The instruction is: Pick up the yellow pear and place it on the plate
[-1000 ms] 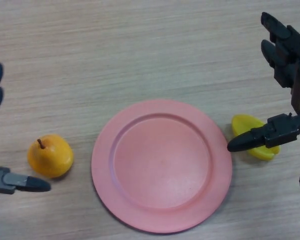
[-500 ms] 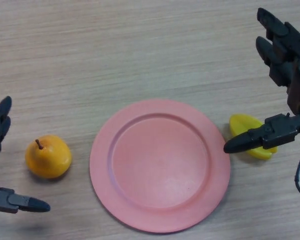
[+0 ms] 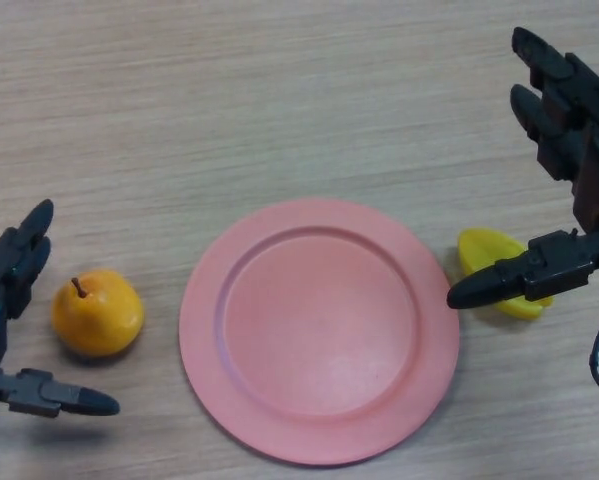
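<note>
The yellow pear with a short brown stem sits on the wooden table, just left of the pink plate. My left hand is open at the left edge, its fingers behind the pear and its thumb in front of it, not touching the pear. My right hand is open at the right edge, its thumb lying over a small yellow object right of the plate. The plate holds nothing.
The small yellow object lies close to the plate's right rim. The wooden table stretches bare beyond the plate.
My left hand has moved right and further into view, closer around the pear. The right hand has barely moved.
</note>
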